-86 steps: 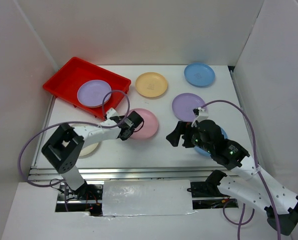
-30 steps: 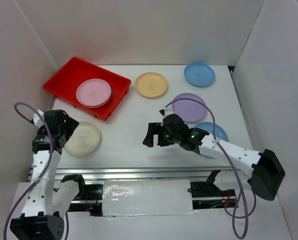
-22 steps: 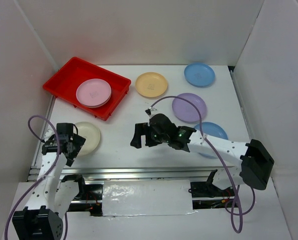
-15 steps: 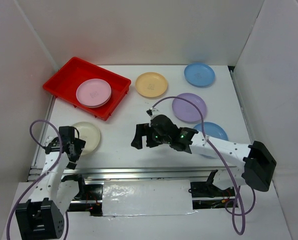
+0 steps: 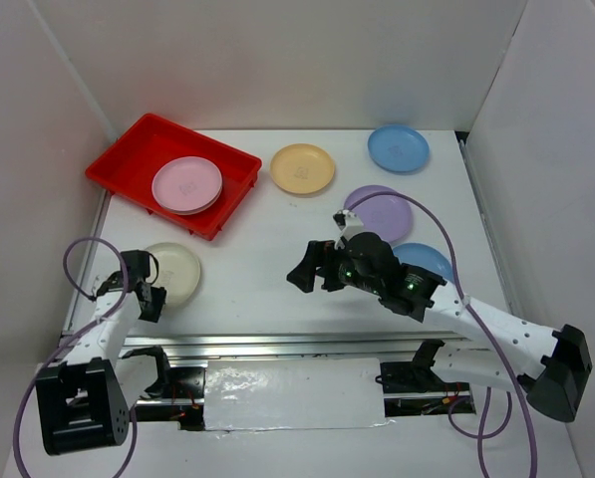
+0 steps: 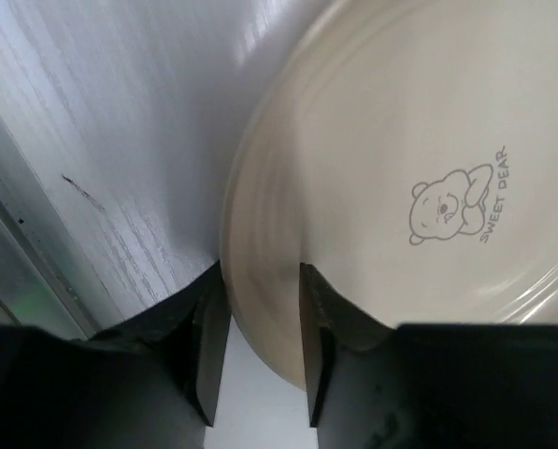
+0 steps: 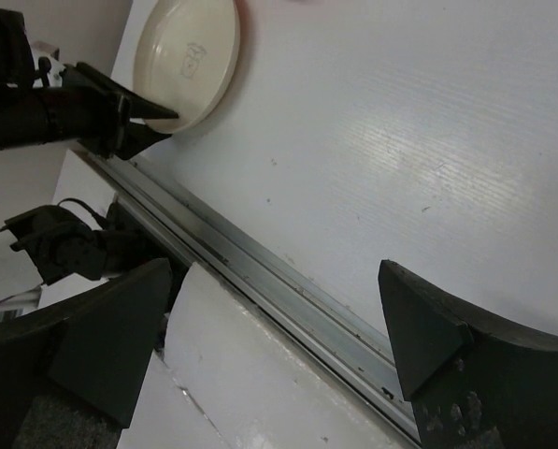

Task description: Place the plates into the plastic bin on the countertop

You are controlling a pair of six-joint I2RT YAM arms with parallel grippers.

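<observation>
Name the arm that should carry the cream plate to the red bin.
Left. The left gripper is closing around the cream plate's rim, near the red bin; the right gripper hangs open over bare countertop, holding nothing.

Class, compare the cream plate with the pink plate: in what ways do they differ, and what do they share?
The cream plate lies on the countertop, while the pink plate lies inside the red bin. The cream plate's rim sits between the fingers of the left gripper, but nothing touches the pink plate. The cream plate is pale off-white and the pink plate is rosy. Both are round and shallow, and they look alike in size.
</observation>
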